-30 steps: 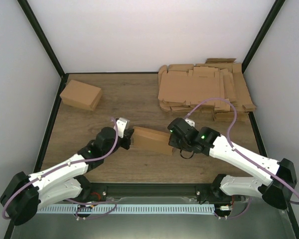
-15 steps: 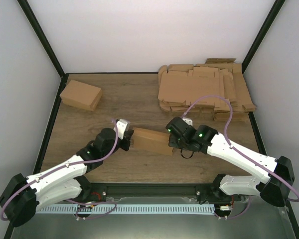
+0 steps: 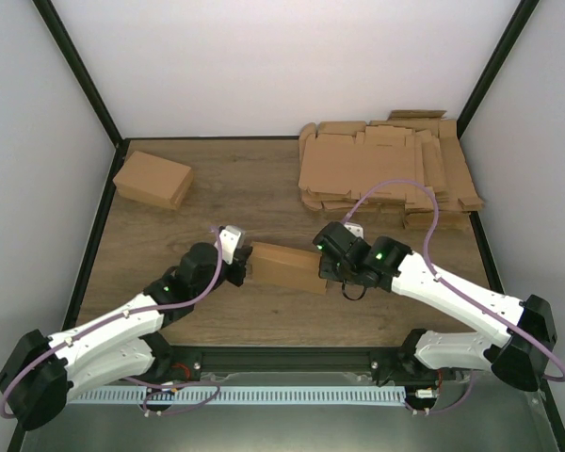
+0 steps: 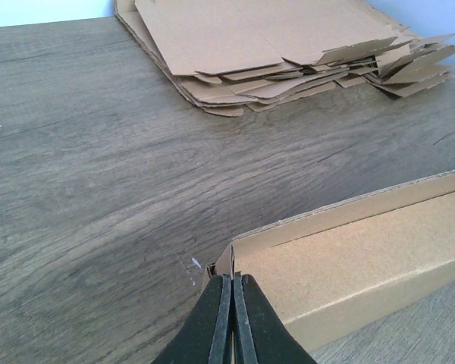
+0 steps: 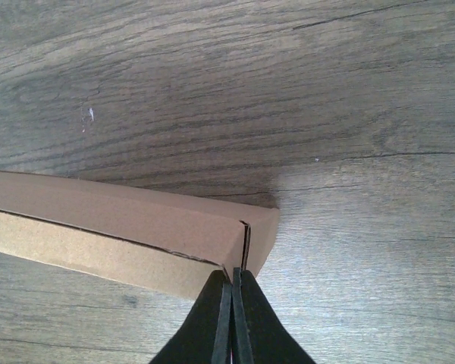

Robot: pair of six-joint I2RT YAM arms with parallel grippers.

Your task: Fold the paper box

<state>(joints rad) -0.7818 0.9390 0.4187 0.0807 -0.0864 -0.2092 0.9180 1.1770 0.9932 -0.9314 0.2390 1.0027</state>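
Observation:
The paper box (image 3: 284, 266) is up above the middle of the table as a shallow brown closed box, held between my two arms. My left gripper (image 3: 248, 270) is shut, its tips pressed against the box's left end. In the left wrist view the fingertips (image 4: 232, 277) meet at the corner of the box (image 4: 349, 250). My right gripper (image 3: 322, 273) is also shut at the box's right end. In the right wrist view its tips (image 5: 233, 273) touch the corner seam of the box (image 5: 121, 220). I see no cardboard clearly between either pair of pads.
A thick pile of flat cardboard blanks (image 3: 377, 169) lies at the back right and shows in the left wrist view (image 4: 250, 38). Another folded brown box (image 3: 153, 179) sits at the back left. Dark frame posts edge the table.
The right gripper has turned slightly, and the box has stayed in place. Both grippers stay shut.

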